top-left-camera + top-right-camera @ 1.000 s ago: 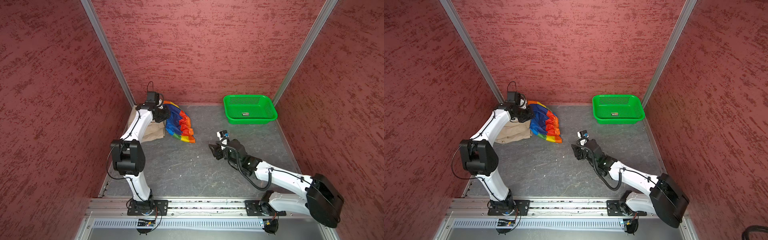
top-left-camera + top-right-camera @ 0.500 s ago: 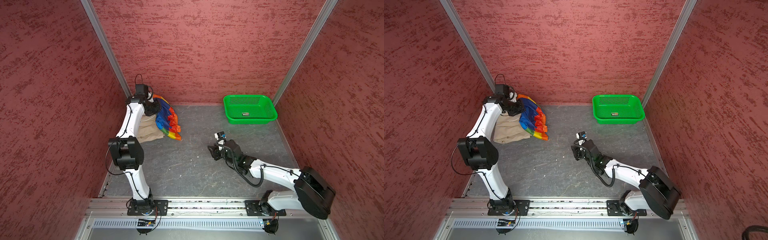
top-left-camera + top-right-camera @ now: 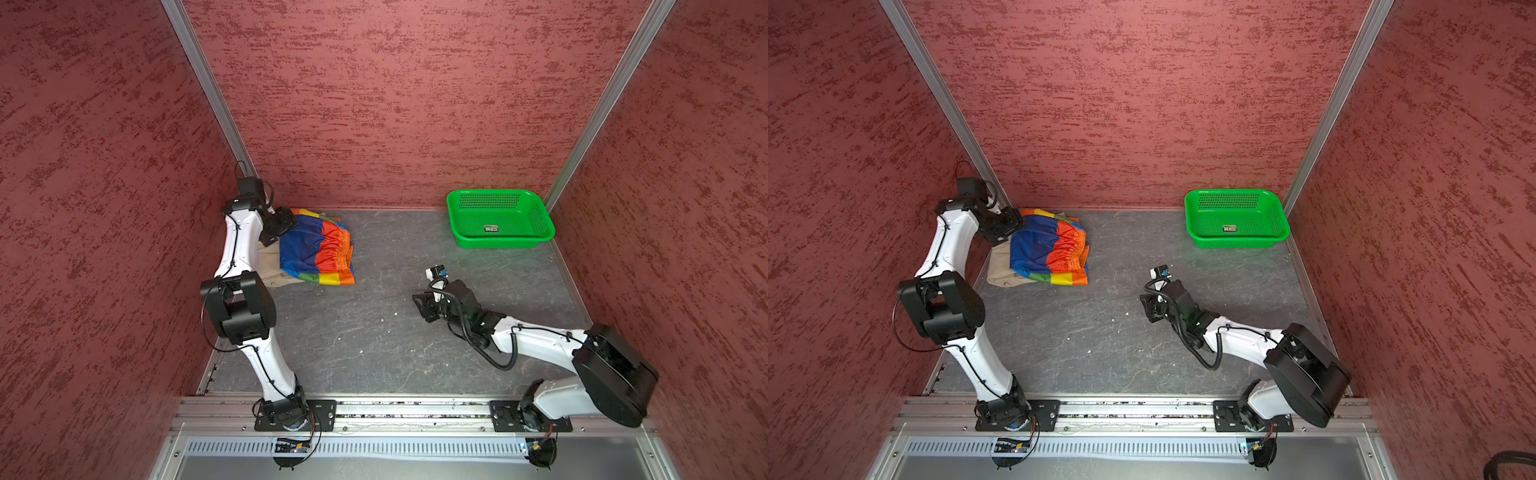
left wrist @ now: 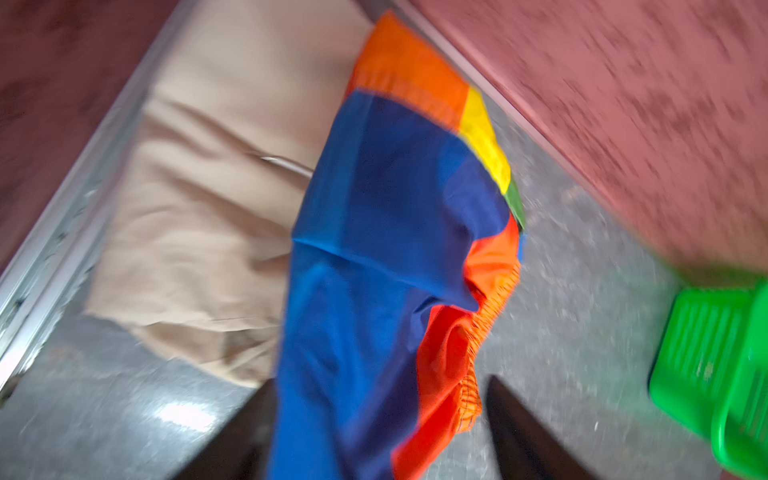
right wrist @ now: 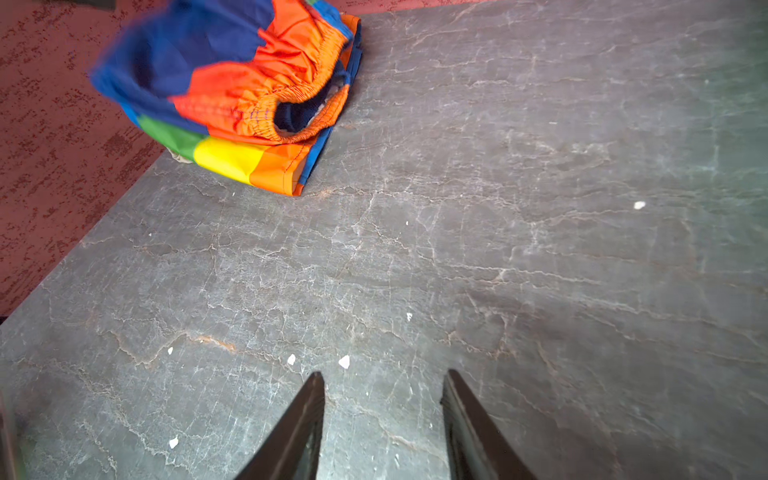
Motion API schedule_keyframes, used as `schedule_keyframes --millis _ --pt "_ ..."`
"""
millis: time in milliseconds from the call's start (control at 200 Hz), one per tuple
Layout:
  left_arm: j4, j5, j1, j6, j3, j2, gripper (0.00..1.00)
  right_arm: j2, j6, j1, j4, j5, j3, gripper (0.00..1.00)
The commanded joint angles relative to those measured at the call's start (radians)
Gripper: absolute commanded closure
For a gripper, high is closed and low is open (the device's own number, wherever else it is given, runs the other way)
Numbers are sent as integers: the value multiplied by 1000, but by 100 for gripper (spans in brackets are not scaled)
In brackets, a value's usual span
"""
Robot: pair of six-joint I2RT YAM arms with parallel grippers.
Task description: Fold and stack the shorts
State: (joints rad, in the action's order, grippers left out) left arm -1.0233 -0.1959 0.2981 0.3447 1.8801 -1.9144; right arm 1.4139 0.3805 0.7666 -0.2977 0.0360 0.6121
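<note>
The rainbow-striped shorts [image 3: 316, 253] [image 3: 1050, 253] lie bunched in the back-left corner, overlapping the beige shorts [image 3: 272, 279] [image 3: 1000, 272] beneath them. My left gripper [image 3: 286, 227] [image 3: 1008, 226] hovers at their back-left edge. In the left wrist view its fingers stand wide apart, and blurred blue and orange cloth [image 4: 374, 249] hangs loosely between them beside the beige pair [image 4: 208, 208]; this left gripper [image 4: 380, 380] is open. My right gripper [image 3: 422, 308] [image 3: 1147, 308] [image 5: 380, 374] is open over bare floor at mid-right. It faces the rainbow shorts [image 5: 232, 83] from a distance.
A green perforated basket [image 3: 498, 243] [image 3: 1237, 244] [image 4: 715, 365] stands at the back right against the wall. Red textured walls close in the grey stone-pattern floor [image 5: 498, 208] on three sides. A metal rail runs along the left floor edge by the beige pair.
The left arm carried the rainbow shorts leftward onto the beige pair, and its fingers opened. The cloth now spreads wider. The right gripper sank slightly.
</note>
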Motion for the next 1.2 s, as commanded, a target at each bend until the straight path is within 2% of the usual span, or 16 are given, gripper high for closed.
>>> schedule_keyframes --millis 0,145,230,321,371,436,521,646,806,867,1007,1197 --pt "25 33 52 112 -53 117 0 15 27 -9 -32 -15 -9 52" --pt "97 55 70 155 -174 220 0 34 30 -10 -17 -33 14 52" --pt "147 7 58 160 -245 246 1 73 35 -10 -14 -40 27 52" --pt "184 -24 28 159 -298 241 10 87 42 -10 -13 -53 39 52" --pt "206 -39 4 151 -322 229 20 92 47 -11 -11 -56 43 52" --pt "218 -33 -31 148 -337 205 28 93 46 -10 -3 -62 48 52" --pt "234 -27 -74 146 -350 169 32 90 47 -10 6 -56 49 52" --pt "263 -30 -132 152 -369 118 60 83 57 -10 3 -43 38 51" --pt "318 -22 -160 172 -426 71 73 93 66 -12 5 -44 47 51" --pt "351 -38 -153 183 -460 53 84 97 67 -12 6 -45 50 51" --pt "377 -43 -131 201 -487 -21 93 111 64 -13 18 -46 59 51" --pt "394 -22 -125 213 -520 -64 94 128 71 -15 32 -41 69 51"
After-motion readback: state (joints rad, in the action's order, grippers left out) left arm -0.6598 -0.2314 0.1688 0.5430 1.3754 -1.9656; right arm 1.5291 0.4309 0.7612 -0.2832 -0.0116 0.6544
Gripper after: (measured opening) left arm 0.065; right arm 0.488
